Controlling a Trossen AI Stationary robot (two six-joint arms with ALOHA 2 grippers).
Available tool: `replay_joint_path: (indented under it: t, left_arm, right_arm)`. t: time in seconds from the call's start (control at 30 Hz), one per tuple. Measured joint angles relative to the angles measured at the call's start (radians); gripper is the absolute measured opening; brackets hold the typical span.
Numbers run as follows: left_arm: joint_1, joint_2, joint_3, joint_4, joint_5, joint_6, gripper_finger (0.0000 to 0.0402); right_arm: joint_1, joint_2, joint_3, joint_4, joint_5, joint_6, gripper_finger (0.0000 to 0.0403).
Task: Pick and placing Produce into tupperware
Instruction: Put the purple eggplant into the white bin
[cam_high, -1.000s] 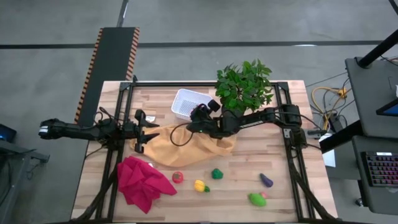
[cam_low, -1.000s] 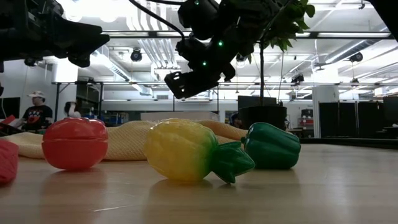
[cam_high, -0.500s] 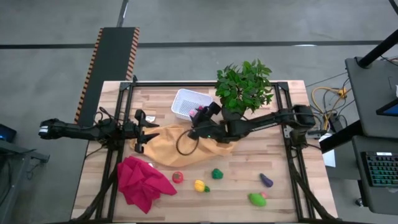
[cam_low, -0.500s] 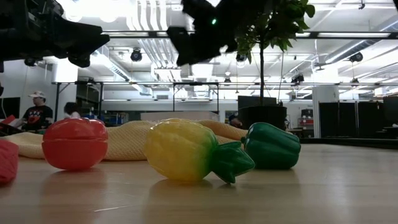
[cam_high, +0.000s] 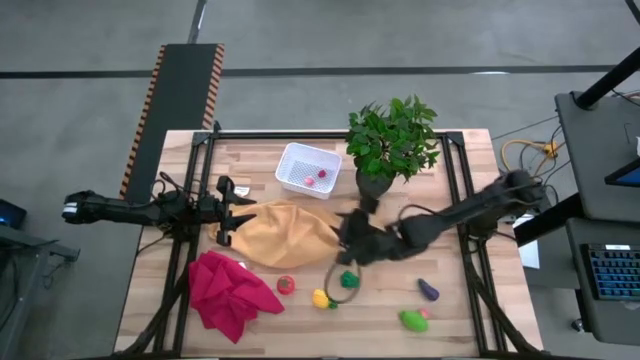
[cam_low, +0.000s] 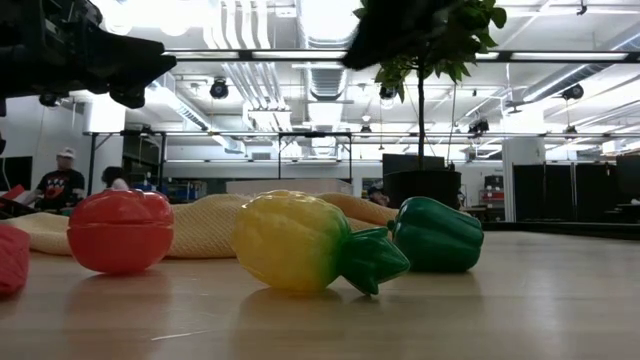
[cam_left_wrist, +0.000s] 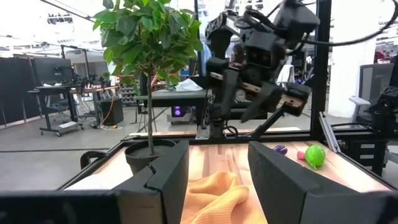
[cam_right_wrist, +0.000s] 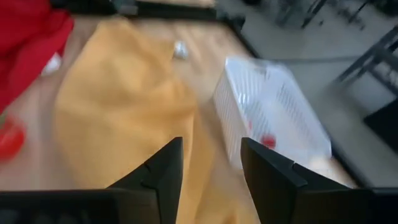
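The white mesh tupperware (cam_high: 300, 160) stands at the table's far middle, with a pink piece (cam_high: 322, 175) and a red piece (cam_high: 310, 183) inside. On the near half lie a red tomato (cam_high: 286, 285), a yellow piece (cam_high: 321, 298), a green pepper (cam_high: 348, 279), a purple eggplant (cam_high: 428, 290) and a green piece (cam_high: 412, 320). My right gripper (cam_high: 345, 232) hangs open and empty over the right end of the orange cloth (cam_high: 285, 232); its wrist view (cam_right_wrist: 211, 168) looks at the tupperware (cam_right_wrist: 273, 118). My left gripper (cam_high: 228, 210) waits open at the table's left side.
A potted plant (cam_high: 392, 140) stands right of the tupperware, near the far edge. A crumpled red cloth (cam_high: 230, 290) lies at the near left corner. The black frame rails (cam_high: 455, 200) run along the table's sides. Bare wood shows between the pepper and the eggplant.
My right gripper has drawn back from above the tupperware toward the table's near edge and a little right, ending over the orange cloth's right end. In the low view it has moved up and right, still showing at the picture's top. The pieces in the tupperware now show uncovered.
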Motion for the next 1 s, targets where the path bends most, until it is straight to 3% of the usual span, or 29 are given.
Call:
replay_joint_path:
  t: [0.1, 0.23, 0.53, 0.77, 1.0]
  left_arm:
    - [0.000, 0.000, 0.000, 0.000, 0.000, 0.000, 0.0152]
    - [0.000, 0.000, 0.000, -0.002, 0.000, 0.000, 0.0152]
    - [0.000, 0.014, 0.000, -0.006, 0.000, 0.000, 0.0152]
    - [0.000, 0.032, 0.000, -0.002, 0.000, 0.000, 0.0152]
    - [0.000, 0.038, 0.000, 0.002, -0.006, 0.000, 0.0152]
  right_arm:
    - [0.076, -0.066, -0.026, -0.199, -0.010, 0.183, 0.0149]
    - [0.191, -0.166, -0.067, -0.394, -0.103, 0.431, 0.0148]
    - [0.422, -0.324, -0.204, -0.491, -0.299, 1.008, 0.0143]
    - [0.500, -0.326, -0.280, -0.527, -0.438, 1.269, 0.0135]
    - [0.519, -0.293, -0.287, -0.573, -0.566, 1.379, 0.0136]
